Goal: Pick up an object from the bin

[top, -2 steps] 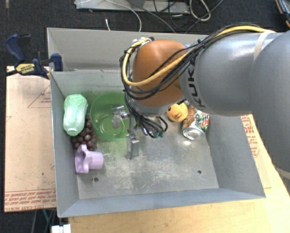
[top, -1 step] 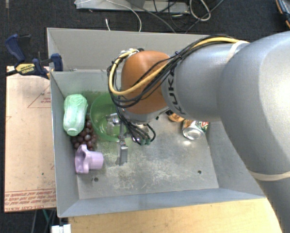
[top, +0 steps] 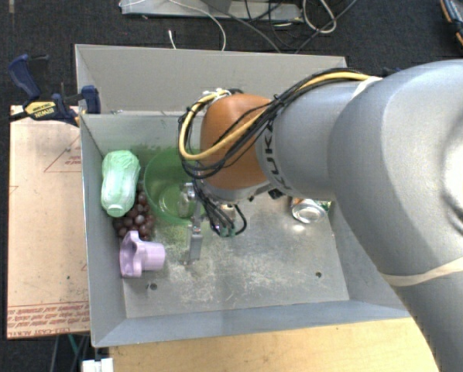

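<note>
The arm (top: pixel 348 153) reaches into the bin (top: pixel 216 316) from the right. Its jaws hang over bare floor just right of a lilac plastic toy (top: pixel 140 256) and below a green cup (top: pixel 163 186); I cannot tell whether they are apart or together. Dark grapes (top: pixel 136 221) and a pale green bottle (top: pixel 119 180) lie along the left wall.

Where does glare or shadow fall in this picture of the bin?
In the camera view, bright glare sits on the shiny silver thing beside the arm. A soft highlight lies inside the green cup. The bin floor looks dimmer close under the arm, and evenly lit below the gripper.
</note>
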{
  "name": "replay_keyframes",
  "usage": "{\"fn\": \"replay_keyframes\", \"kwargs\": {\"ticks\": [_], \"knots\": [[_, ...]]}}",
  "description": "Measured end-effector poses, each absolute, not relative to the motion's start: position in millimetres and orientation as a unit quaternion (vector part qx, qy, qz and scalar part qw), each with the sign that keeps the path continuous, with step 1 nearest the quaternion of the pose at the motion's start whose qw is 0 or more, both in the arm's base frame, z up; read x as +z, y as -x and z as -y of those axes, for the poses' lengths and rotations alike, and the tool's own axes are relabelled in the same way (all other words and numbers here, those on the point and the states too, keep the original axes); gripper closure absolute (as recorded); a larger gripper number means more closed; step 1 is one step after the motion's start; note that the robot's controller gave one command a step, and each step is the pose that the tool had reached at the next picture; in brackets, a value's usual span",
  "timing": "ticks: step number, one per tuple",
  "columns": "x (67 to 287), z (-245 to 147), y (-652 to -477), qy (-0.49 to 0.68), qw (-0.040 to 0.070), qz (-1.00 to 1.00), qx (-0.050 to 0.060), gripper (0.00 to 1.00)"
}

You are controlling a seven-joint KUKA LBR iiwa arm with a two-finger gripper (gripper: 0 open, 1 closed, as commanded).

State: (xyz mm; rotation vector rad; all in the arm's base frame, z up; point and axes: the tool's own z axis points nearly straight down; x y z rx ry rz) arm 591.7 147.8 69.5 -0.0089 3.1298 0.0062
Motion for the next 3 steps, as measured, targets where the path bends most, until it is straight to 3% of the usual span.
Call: {"fn": "replay_keyframes", "kwargs": {"ticks": [1,2,3], "knots": [[74.1,-172.9,-601.1,-0.100,-0.005,-0.995,0.001,1.00],[74.3,-173.0,-601.1,-0.100,-0.005,-0.995,0.001,1.00],[100.8,-172.1,-600.8,-0.101,-0.004,-0.995,0.001,1.00]]}}
